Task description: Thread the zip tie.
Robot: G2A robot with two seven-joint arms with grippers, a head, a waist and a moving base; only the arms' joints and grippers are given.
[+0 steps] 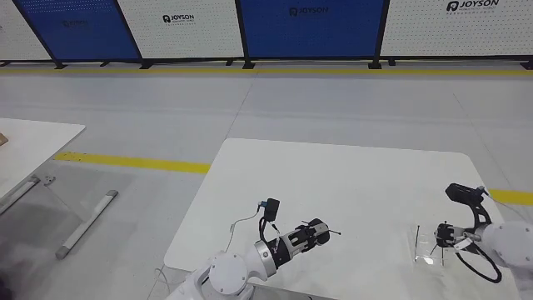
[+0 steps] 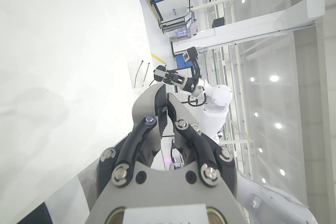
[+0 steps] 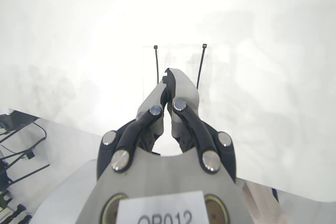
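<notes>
My right gripper (image 1: 441, 235) (image 3: 168, 76) is shut on a thin black zip tie (image 3: 165, 78), whose head pokes out at the fingertips. It hovers over a clear sheet (image 3: 181, 50) near the table's front right corner. Two more black zip ties (image 3: 157, 64) (image 3: 201, 64) lie side by side on that sheet. My left gripper (image 1: 321, 233) (image 2: 166, 95) is near the front edge, pointing toward the right arm, shut on a thin black zip tie (image 1: 335, 233) that sticks out from its tip. In the left wrist view the right gripper (image 2: 158, 72) shows farther off above the sheet (image 2: 131, 70).
The white table (image 1: 350, 183) is bare between the two arms and toward its far side. Another white table (image 1: 33, 137) stands to the left across the floor. Blue and white panels (image 1: 308, 8) line the back.
</notes>
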